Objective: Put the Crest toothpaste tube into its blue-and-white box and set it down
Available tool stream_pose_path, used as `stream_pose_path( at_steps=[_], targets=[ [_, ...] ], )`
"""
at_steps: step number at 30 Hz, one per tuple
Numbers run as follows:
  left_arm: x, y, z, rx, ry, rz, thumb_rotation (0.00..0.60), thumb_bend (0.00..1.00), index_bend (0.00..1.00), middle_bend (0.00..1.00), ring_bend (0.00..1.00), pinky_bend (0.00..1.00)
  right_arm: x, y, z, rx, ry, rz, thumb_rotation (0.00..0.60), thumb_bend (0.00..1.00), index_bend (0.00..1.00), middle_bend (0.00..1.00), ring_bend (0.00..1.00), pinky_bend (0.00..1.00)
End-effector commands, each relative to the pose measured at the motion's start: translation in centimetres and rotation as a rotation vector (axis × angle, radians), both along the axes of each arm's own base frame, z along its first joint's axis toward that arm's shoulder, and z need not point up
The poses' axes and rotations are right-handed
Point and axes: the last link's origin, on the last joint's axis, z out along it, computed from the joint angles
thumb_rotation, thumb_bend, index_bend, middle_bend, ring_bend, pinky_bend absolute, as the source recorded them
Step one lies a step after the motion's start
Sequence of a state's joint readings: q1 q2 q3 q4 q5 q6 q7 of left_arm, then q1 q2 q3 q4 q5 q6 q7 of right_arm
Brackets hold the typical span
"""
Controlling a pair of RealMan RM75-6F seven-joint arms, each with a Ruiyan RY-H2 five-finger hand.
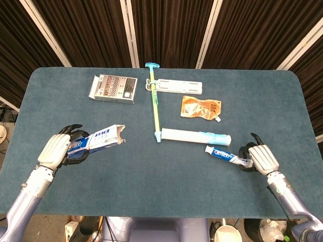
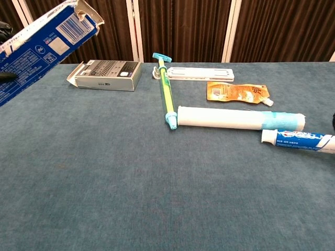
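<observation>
My left hand [image 1: 56, 150] holds the blue-and-white box [image 1: 98, 141] above the table's left side, its torn-open end pointing right. In the chest view the box [image 2: 44, 44] slants up from the left edge. The Crest toothpaste tube [image 1: 227, 156] is gripped at its tail by my right hand [image 1: 261, 158], cap end pointing left. The chest view shows the tube [image 2: 296, 140] near the right edge, close to the white-and-teal tube; the right hand itself is barely in that frame.
A white-and-teal tube [image 1: 196, 136] lies just behind the toothpaste. A long green-and-blue stick [image 1: 155, 103], an orange pouch [image 1: 201, 108], a white strip [image 1: 179, 86] and a grey patterned box [image 1: 113, 88] lie further back on the blue table [image 1: 161, 176].
</observation>
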State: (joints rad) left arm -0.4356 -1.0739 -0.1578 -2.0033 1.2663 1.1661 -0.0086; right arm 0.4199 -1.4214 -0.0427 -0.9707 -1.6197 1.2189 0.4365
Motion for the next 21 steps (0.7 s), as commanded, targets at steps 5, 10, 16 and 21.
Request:
stream_pose_path(
  at_steps=[5, 10, 16, 21],
  targets=[
    [-0.7, -0.1, -1.2, -0.028, -0.023, -0.004, 0.6, 0.38, 0.45, 0.4, 0.15, 0.14, 1.7, -0.5, 2.3, -0.068, -0.023, 0.072, 0.6, 0.71, 0.76, 0.77, 0.44, 0.0],
    [-1.4, 0.0, -1.8, -0.037, -0.022, 0.002, 0.6, 0.38, 0.45, 0.4, 0.15, 0.14, 3.1, -0.5, 4.1, -0.087, -0.025, 0.094, 0.6, 0.72, 0.76, 0.77, 0.44, 0.0],
    [-1.8, 0.0, -2.4, -0.052, -0.026, 0.005, 0.6, 0.38, 0.45, 0.4, 0.15, 0.14, 6.2, -1.0, 6.8, -0.146, -0.02, 0.168, 0.6, 0.72, 0.76, 0.77, 0.44, 0.0],
    [-2.2, -0.3, -3.4, -0.077, -0.037, -0.009, 0.6, 0.38, 0.45, 0.4, 0.15, 0.14, 10.7, -1.2, 9.8, -0.197, -0.029, 0.264, 0.6, 0.74, 0.8, 0.79, 0.46, 0.0]
  ],
)
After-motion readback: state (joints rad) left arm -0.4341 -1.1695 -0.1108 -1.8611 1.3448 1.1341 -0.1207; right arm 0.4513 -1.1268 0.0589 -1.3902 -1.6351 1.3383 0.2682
